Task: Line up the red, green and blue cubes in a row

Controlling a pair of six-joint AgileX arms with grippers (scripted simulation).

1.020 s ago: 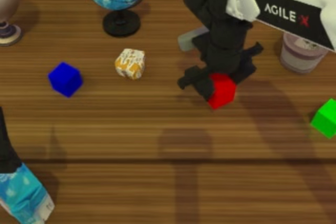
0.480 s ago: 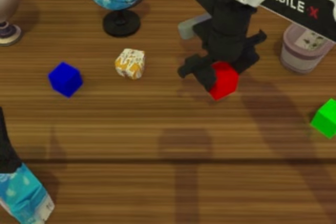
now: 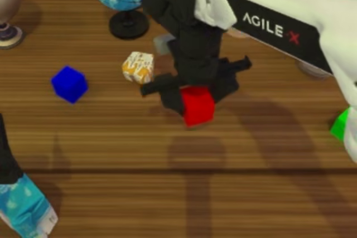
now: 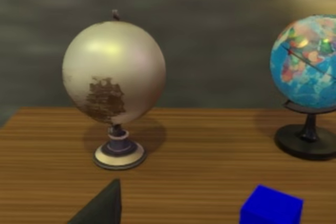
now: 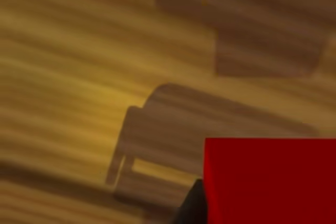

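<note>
We have our right pincer (image 3: pixel 189 96) closed on the red cube (image 3: pixel 198 105), which hangs above the middle of the worktop (image 3: pixel 111 149); in the right wrist view the cube (image 5: pixel 270 179) fills one corner and its shadow lies apart from it on the wood, so we judge it is off the surface. None of the row is laid yet, as far as we can see: the blue cube (image 3: pixel 69 83) sits near the worktop's left edge, and the green cube (image 3: pixel 340 124) shows only as a sliver at the right edge, partly behind our right arm. All three are well apart. Left to do, we judge: set the red one down, then bring the other two beside it. The cubes look plain, matte and alike in size. Our left pincer (image 4: pixel 100 208) is parked near the front-left corner; we cannot tell its state.
</note>
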